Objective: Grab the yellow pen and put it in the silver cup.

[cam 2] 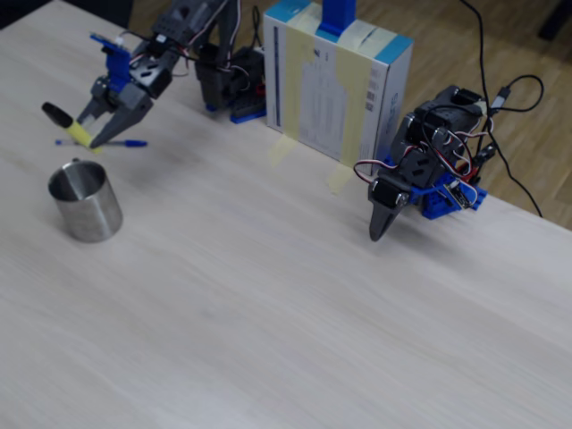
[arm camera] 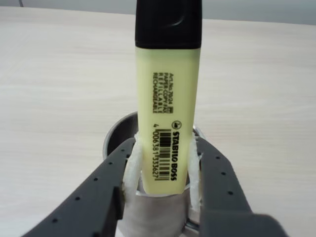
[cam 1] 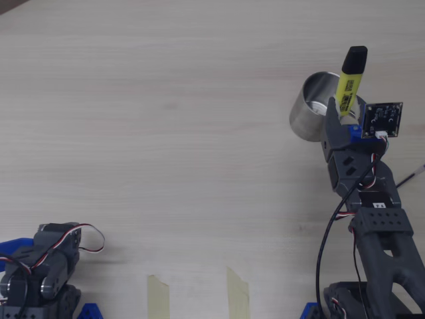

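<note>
Yellow pen (arm camera: pixel 168 118): black cap outermost, barrel clamped between the padded fingers of the gripper (arm camera: pixel 163 173), held in the air above the silver cup (cam 1: pixel 319 106). Cup upright on the pale wooden table (cam 1: pixel 166 133). Thin blue pen (cam 2: pixel 125 143) lies on the table behind. Second arm (cam 2: pixel 420 179) folded, well apart.

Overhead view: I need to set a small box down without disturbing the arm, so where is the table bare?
The widest bare patch is the table left of the silver cup, above the idle arm and tape strips. It is crowded at right, where the gripper holds the yellow pen over the cup.
</note>
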